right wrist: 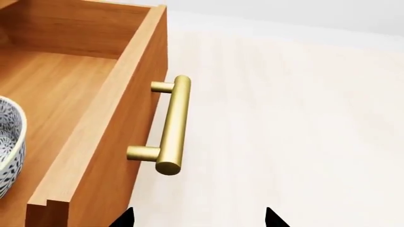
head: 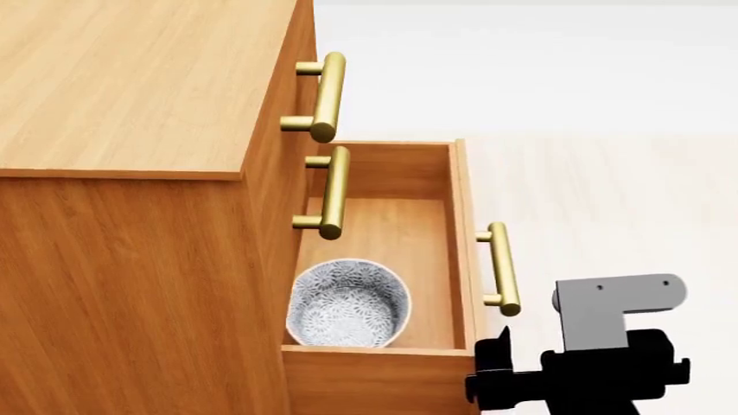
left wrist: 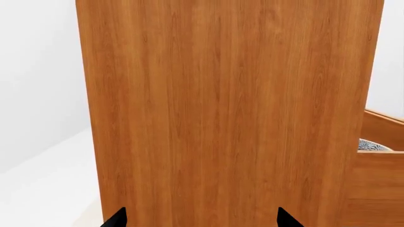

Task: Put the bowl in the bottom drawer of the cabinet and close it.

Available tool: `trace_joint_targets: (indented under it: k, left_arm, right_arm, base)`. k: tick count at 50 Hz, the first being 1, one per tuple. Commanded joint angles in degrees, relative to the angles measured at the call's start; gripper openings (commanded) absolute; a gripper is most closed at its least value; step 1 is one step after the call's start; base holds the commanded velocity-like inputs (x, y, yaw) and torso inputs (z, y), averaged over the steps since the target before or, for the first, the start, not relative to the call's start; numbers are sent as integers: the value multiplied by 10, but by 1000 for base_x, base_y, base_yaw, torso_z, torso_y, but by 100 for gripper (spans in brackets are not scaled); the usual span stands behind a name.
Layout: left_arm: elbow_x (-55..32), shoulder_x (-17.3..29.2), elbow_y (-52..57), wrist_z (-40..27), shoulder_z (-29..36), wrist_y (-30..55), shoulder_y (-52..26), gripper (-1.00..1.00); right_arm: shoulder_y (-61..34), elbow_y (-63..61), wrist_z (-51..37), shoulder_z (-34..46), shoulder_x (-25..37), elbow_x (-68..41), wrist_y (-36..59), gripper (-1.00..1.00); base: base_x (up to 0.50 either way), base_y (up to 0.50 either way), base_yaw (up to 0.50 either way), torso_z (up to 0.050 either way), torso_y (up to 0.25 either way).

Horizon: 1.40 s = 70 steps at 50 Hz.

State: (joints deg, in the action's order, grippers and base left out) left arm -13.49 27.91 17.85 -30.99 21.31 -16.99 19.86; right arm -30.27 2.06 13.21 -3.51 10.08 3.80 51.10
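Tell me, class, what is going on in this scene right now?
A two-armed robot is working at a wooden cabinet. The bowl already sits inside the bottom drawer, which is pulled out. The right gripper is open and empty, just short of the drawer's brass handle, not touching it. The left gripper, also open, faces the cabinet's side panel. Closing the drawer is what remains.
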Motion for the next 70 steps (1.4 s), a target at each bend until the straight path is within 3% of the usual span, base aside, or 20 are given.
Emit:
trace_joint_targets:
  k: [1, 70]
  left_arm:
    - [-2, 3, 9, -2, 0, 6, 1, 100]
    - [-12, 9, 14, -4, 3, 5, 1, 100]
  right_arm:
    - [4, 2, 1, 9, -8, -17, 2, 100]
    - [-13, 16, -17, 87, -51, -50, -1, 100]
  base:
    - [0, 0, 0, 0, 0]
    - [0, 0, 0, 0, 0]
